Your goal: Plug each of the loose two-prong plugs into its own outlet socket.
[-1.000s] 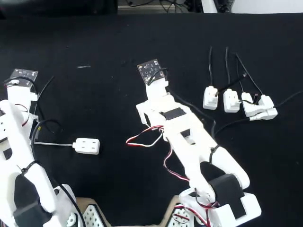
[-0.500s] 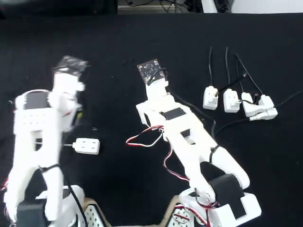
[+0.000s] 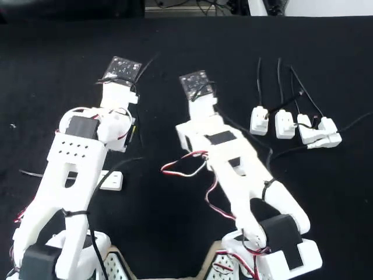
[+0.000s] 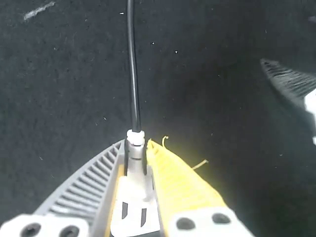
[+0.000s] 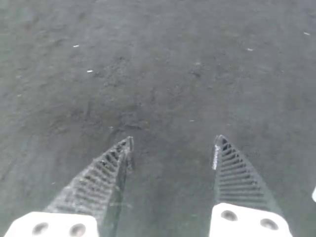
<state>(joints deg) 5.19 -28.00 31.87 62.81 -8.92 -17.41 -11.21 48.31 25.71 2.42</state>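
In the left wrist view my left gripper [image 4: 136, 144] is shut on a white plug [image 4: 134, 197]. Its black cord [image 4: 132, 64] runs straight away over the black cloth. From above, the left arm's wrist [image 3: 119, 73] hangs at mid-table, left of the right arm's wrist [image 3: 198, 86]. A white outlet socket [image 3: 115, 181] lies partly hidden under the left arm. My right gripper [image 5: 173, 143] stands open above bare cloth with nothing between its fingers. Four white plug blocks [image 3: 259, 119] [image 3: 284, 123] [image 3: 317, 132] with black cords lie in a row at the right.
Black cloth [image 3: 58, 52] covers the whole table. Red and white servo wires [image 3: 186, 166] loop off the right arm. The other arm's grey fingertip [image 4: 291, 84] shows off to one side in the left wrist view. Black cords [image 3: 280, 76] trail back from the right-hand blocks.
The left arm has swung from the table's left edge toward the middle and now covers part of the outlet socket. The right arm's wrist has shifted slightly to the right.
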